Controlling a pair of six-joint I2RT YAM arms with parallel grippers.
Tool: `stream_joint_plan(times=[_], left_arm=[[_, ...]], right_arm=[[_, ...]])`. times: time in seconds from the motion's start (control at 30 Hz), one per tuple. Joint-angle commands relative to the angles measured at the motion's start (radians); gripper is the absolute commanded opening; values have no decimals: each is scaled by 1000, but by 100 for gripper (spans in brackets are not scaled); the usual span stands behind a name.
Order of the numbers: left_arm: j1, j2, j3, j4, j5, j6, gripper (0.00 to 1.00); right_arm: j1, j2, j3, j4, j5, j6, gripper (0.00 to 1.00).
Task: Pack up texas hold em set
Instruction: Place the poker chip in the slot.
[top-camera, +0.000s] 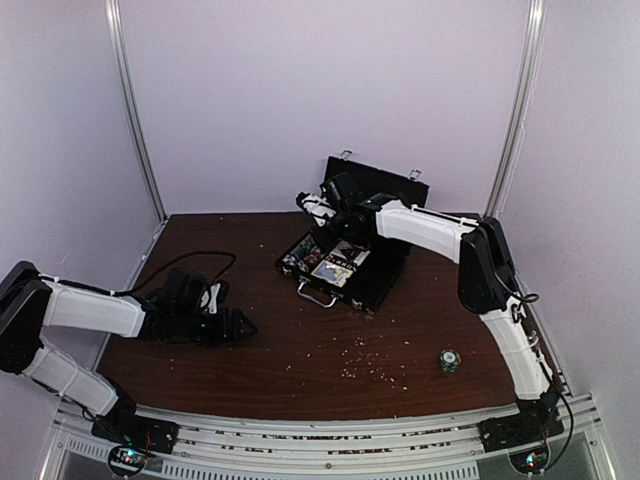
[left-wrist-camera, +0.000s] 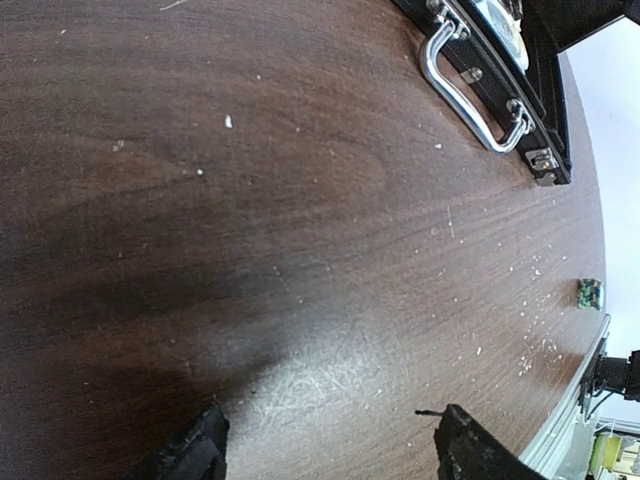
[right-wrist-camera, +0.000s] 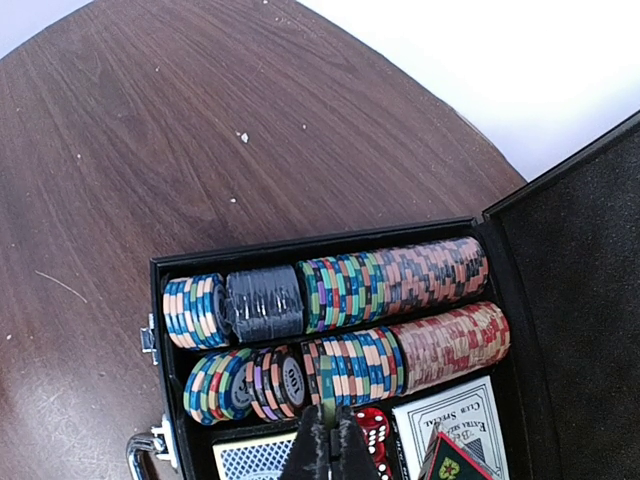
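Observation:
The black case (top-camera: 378, 283) lies open at the back of the table, its lid (top-camera: 385, 186) standing up. In the right wrist view the case (right-wrist-camera: 300, 243) holds two rows of striped poker chips (right-wrist-camera: 400, 280), red dice (right-wrist-camera: 372, 425) and card decks (right-wrist-camera: 458, 412). My right gripper (right-wrist-camera: 330, 412) hangs over the second row, shut. A small stack of green chips stands on the table at the right. My left gripper (left-wrist-camera: 335, 450) hovers open above bare wood, far left of the case, with nothing between its fingers.
The silver handle (left-wrist-camera: 470, 85) juts from the case's front wall toward the left arm. White crumbs (top-camera: 375, 365) are scattered over the front middle of the brown table. A black cable (top-camera: 190, 262) loops at the back left. Pale walls enclose the table.

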Motion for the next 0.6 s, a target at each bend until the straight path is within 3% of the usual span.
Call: stream_joint_plan(times=[0.0,0.17,0.5,0.57], left_arm=[[15,15,25,9,17,24,74],[21,34,32,12,22,32,74],[25,72,43,19,31,44,74],[25,76,47,18,32,45,74]], right_arm=[[6,36,22,-15,-30,-40,0],[6,64,20,-8,-88,-55,0],[0,129,31,9,-38,-71,0],[0,130,31,18,-29,-66,7]])
